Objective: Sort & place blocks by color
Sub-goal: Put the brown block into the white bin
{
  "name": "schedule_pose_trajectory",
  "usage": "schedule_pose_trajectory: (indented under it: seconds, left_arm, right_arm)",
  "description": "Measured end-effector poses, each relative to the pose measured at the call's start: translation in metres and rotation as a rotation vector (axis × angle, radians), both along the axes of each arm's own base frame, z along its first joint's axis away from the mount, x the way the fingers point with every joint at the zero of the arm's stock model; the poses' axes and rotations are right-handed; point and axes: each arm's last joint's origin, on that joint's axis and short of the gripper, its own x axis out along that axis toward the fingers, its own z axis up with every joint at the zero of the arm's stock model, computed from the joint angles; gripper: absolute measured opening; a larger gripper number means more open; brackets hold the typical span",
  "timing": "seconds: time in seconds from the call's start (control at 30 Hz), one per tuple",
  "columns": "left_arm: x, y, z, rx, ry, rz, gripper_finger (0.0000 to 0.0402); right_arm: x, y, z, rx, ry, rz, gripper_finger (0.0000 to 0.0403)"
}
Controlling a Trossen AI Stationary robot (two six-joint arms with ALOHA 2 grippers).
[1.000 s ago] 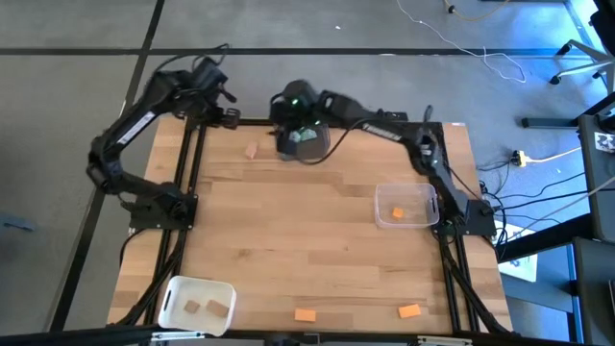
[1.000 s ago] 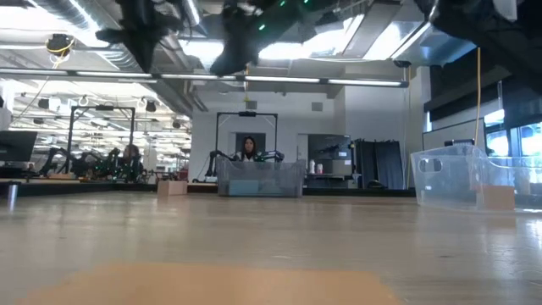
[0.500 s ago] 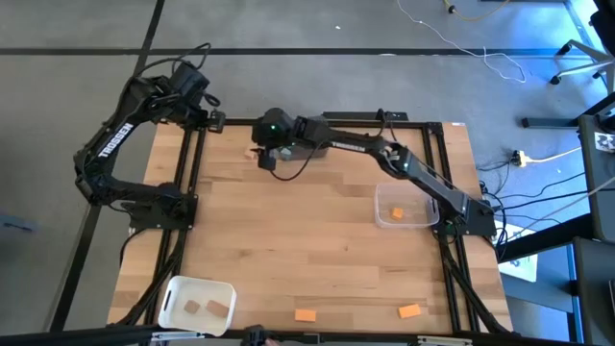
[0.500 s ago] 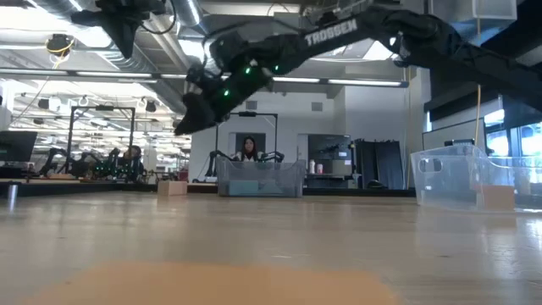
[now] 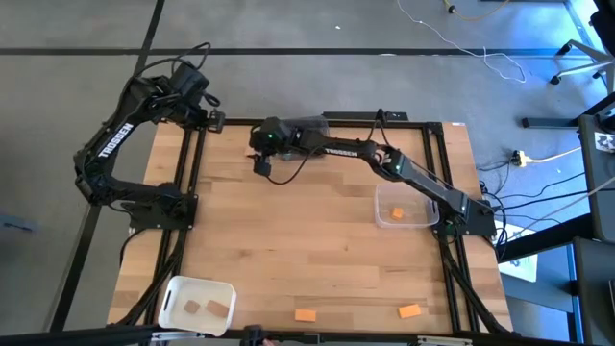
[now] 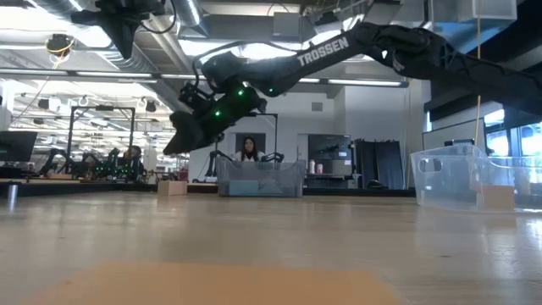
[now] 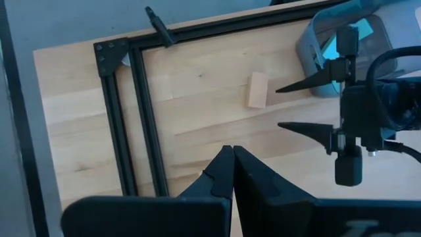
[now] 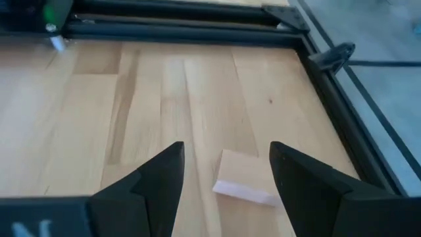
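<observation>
A: Two claws, but we have only one at work: the right claw (image 8: pixel 223 174) is out at the far left part of the tabletop (image 5: pixel 307 240), jaws spread wide and empty, with the pale tan wood block (image 8: pixel 242 176) lying between its fingers but untouched.

B: So we are at the approach-to-grasp step for that tan block. Next we would need to lower until the fingers straddle it, then close squarely on its sides.

A: Agreed, and its bin would be the white one (image 5: pixel 173 293) at the near left corner, where two tan blocks (image 5: pixel 204 307) already lie.

B: Our left claw (image 7: pixel 231 158) is pinched shut on nothing, parked above the far left corner.

A: What do we get from each view? The overhead view hides the tan block under the right arm, yet it shows two orange blocks (image 5: pixel 306 315) loose along the near edge and an orange one in the clear bin (image 5: pixel 384 197).

B: Our left wrist view shows the same tan block (image 7: pixel 257 89) just ahead of the right claw's open fingers (image 7: pixel 309 82), plus a grey bin (image 7: pixel 309 49) holding teal blocks. The low view shows the arm well above the tabletop, with a person seated far behind
</observation>
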Motion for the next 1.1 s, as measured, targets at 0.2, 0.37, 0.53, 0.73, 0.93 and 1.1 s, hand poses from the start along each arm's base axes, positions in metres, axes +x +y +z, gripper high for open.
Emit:
schedule_pose_trajectory:
  seconds: [0.2, 0.37, 0.53, 0.73, 0.93, 1.1]
  left_arm:
    - [0.000, 0.000, 0.000, 0.001, 0.003, -0.006, 0.0000]
    - [0.000, 0.000, 0.000, 0.001, 0.003, -0.006, 0.0000]
    - [0.000, 0.000, 0.000, 0.001, 0.003, -0.006, 0.0000]
    - [0.000, 0.000, 0.000, 0.001, 0.004, -0.007, 0.0000]
    - [0.000, 0.000, 0.000, 0.003, 0.006, -0.006, 0.0000]
    - [0.000, 0.000, 0.000, 0.003, 0.007, -0.005, 0.0000]
  right_arm:
    - [0.004, 0.002, -0.009, 0.060, -0.033, 0.097, 0.0225]
    - [0.005, 0.002, -0.025, 0.131, -0.015, 0.058, 0.0225]
    - [0.007, -0.001, -0.029, 0.100, -0.034, -0.016, 0.0225]
    - [0.007, -0.007, -0.025, 0.091, -0.079, -0.024, 0.0225]
    - [0.009, -0.009, -0.043, 0.138, -0.085, -0.028, 0.0225]
    - [0.011, -0.010, -0.039, 0.139, -0.121, -0.046, 0.0225]
